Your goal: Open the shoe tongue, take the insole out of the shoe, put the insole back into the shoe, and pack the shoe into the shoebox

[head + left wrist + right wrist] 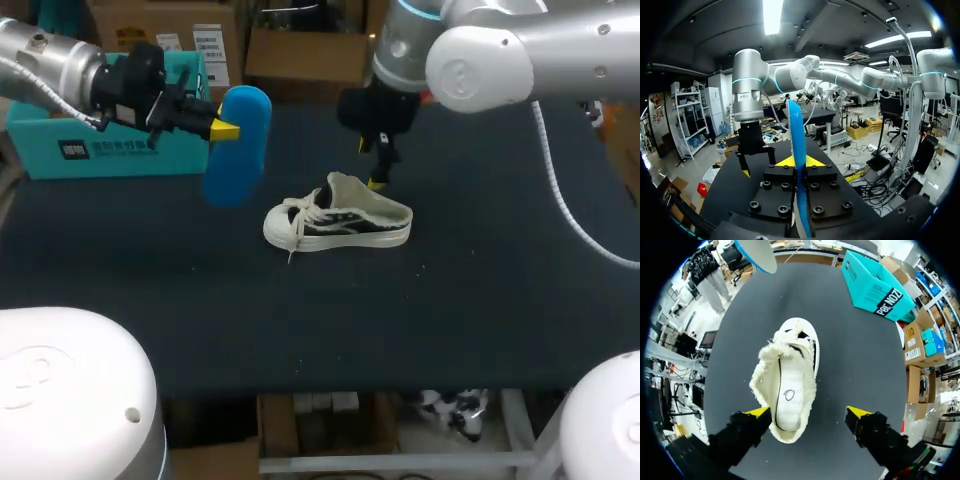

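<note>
Left gripper [799,161] fills the near part of the left wrist view. Both yellow tips are pressed against a blue insole [796,145] from two sides, so it is clamped on it. Insole stands edge-on between the fingers and sticks out well past the tips. In the head view the left arm comes in from the left, and the insole is held up over the black table [480,300]. It sits just in front of the teal shoebox [100,150] and left of the shoe [340,222], apart from it.

Shoebox sits at the far left of the table. The left arm covers part of it, so whether it is open can't be told.

Shoe stands upright on its sole near the middle of the table, toe and white laces toward the robot's left, heel toward the right. It is white with dark side panels. Collar is spread wide with a frayed edge. The right wrist view looks straight down into it and shows a pale inner lining with a small ring mark.

Right gripper [809,412] hangs above the heel end of the shoe, fingers spread wide, gripping nothing. Heel lies between the two yellow tips as seen from above. One tip is close beside the collar edge; whether it touches can't be told. Right arm comes in from the upper right in the head view.
</note>
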{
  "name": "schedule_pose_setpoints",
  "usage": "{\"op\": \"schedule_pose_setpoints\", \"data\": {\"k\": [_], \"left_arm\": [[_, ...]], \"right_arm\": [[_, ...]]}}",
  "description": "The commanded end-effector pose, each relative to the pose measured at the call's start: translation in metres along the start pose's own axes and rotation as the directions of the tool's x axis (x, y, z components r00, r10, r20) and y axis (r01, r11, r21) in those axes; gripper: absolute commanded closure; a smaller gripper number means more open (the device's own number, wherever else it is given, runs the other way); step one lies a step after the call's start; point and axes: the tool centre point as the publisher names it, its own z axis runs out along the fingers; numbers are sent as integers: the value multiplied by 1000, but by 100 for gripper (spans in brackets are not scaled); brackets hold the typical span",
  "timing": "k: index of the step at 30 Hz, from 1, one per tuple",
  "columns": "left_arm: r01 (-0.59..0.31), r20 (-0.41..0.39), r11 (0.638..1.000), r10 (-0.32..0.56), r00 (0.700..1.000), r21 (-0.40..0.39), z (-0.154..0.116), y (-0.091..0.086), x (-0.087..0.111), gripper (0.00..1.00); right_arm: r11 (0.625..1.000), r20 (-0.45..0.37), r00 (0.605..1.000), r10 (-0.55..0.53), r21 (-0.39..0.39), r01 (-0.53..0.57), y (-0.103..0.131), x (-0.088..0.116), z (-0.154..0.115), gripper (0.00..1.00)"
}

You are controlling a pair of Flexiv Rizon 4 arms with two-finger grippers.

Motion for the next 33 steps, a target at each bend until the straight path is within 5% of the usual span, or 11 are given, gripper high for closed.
{"op": "schedule_pose_setpoints", "data": {"k": [1,10,12,14,22,24,33], "left_arm": [[11,110,1000,-11,994,1,-6,8,10,100],[47,139,999,-45,989,-13,-24,25,14,100],[52,144,999,-49,988,-15,-27,28,15,100],[58,150,998,-55,987,-16,-33,30,15,100],[70,156,997,-66,986,-17,-35,41,18,100],[71,155,997,-68,986,-16,-36,42,18,100],[70,143,997,-68,987,-10,-41,44,13,100]], "right_arm": [[991,-7,1000,13,136,-12,9,-1,16,0],[986,-5,1000,31,165,-30,19,-1,31,0],[985,-4,999,35,171,-34,21,-2,32,11],[983,-3,999,42,180,-41,22,-2,32,49],[975,-20,997,78,209,-72,25,-2,41,68],[972,-21,996,89,220,-82,26,-1,41,99],[962,-3,992,127,243,-122,30,6,38,100]]}}
